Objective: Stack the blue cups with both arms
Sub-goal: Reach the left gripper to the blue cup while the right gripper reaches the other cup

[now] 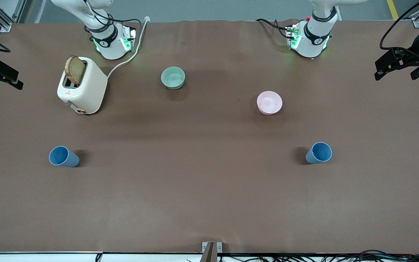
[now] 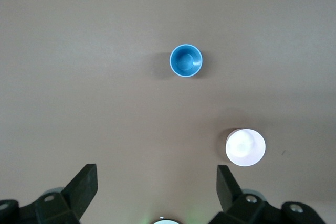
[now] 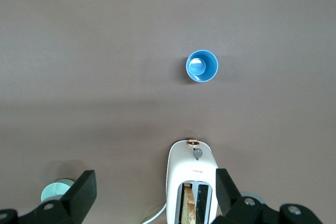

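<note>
Front view: both pincers high, in sight.

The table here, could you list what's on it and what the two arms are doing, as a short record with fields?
cup one: blue cup, upright, toward the right arm's end
cup two: second blue cup, upright, toward the left arm's end
stacked: no, cups far apart
bowls: pale green bowl and pink bowl, both farther from the front camera than the cups
toaster: white toaster with a bread slice sticking up
left gripper: open, high over the table, waiting
right gripper: open, high above the toaster
</note>
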Available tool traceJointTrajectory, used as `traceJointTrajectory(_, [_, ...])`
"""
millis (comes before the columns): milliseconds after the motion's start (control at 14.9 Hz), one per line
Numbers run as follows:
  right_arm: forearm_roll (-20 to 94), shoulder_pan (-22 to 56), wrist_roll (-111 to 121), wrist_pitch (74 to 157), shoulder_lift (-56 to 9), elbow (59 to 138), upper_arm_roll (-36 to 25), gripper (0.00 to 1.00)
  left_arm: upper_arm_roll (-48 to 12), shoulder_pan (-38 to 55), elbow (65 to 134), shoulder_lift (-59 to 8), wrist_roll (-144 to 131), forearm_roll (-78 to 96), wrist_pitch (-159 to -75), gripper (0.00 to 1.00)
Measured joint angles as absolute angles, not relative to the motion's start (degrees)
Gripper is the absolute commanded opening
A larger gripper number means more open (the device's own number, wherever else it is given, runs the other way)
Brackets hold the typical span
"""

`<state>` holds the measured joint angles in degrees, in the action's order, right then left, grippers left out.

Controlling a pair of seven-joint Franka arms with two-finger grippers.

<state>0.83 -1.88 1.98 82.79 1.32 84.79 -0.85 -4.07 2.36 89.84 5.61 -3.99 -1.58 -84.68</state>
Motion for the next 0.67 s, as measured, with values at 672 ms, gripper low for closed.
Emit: traceJointTrajectory(672, [0.8,-1.9,2.0,82.8,1.3,84.8,-0.9,1.0,-4.3,1.0,90.9,-4.0,-2.4,-1.5,-94.0,1.0])
